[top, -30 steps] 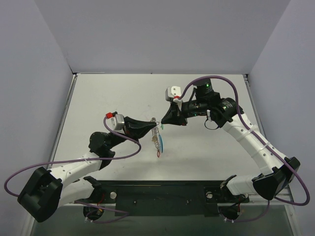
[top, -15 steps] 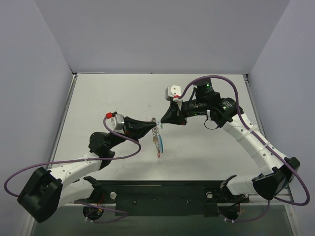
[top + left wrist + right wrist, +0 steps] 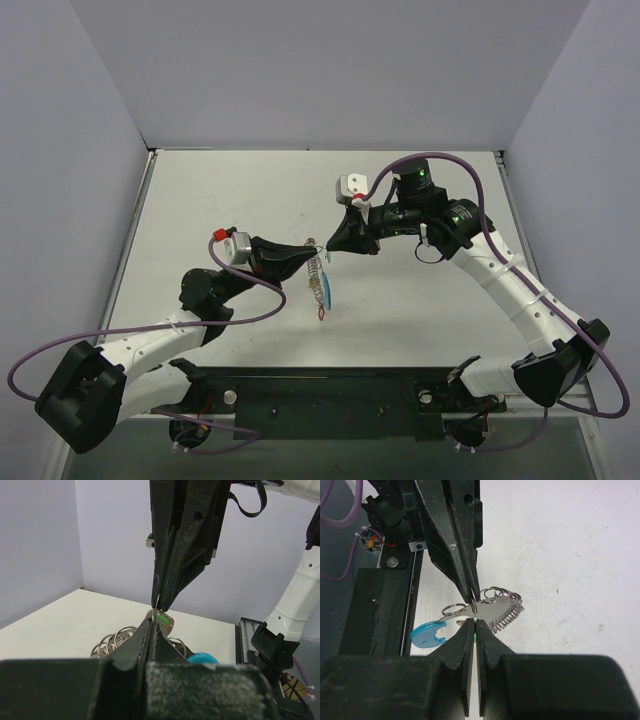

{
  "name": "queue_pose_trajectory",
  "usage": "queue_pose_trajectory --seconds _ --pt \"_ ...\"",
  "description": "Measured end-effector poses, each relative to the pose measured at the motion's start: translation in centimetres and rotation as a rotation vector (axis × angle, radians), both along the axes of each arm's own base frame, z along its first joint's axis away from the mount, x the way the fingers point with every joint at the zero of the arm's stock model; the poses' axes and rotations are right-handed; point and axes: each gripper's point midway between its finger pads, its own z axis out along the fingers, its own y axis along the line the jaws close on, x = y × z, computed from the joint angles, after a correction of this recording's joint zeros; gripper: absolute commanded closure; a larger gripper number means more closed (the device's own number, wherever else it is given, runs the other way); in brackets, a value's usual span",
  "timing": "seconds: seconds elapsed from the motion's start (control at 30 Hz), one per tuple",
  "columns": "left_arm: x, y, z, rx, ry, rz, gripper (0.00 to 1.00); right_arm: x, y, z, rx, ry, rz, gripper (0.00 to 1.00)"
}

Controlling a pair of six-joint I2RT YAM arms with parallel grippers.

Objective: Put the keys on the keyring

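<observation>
Above the table's point(image 3: 200, 200) middle, the keyring point(image 3: 318, 278) is pinched by the closed left gripper point(image 3: 307, 251). The green key point(image 3: 161, 618) is clamped in the closed right gripper point(image 3: 328, 253).

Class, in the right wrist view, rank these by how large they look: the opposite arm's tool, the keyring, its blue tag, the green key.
1. left tool
2. keyring
3. blue tag
4. green key: only a sliver shows, so its full size is unclear.
</observation>
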Motion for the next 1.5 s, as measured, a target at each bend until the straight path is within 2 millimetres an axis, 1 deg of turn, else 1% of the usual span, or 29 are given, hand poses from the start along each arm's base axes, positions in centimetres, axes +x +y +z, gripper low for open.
queue_pose_trajectory --seconds 0.83,1.5 --pt "-0.04 0.09 0.21 -0.007 -0.003 0.002 1.0 0.03 0.07 -0.05 0.003 0.005 -0.003 1.0" --pt "-0.04 -0.08 -0.04 -0.002 0.002 -0.007 1.0 -0.06 0.3 -0.01 0.008 0.004 0.001 1.0"
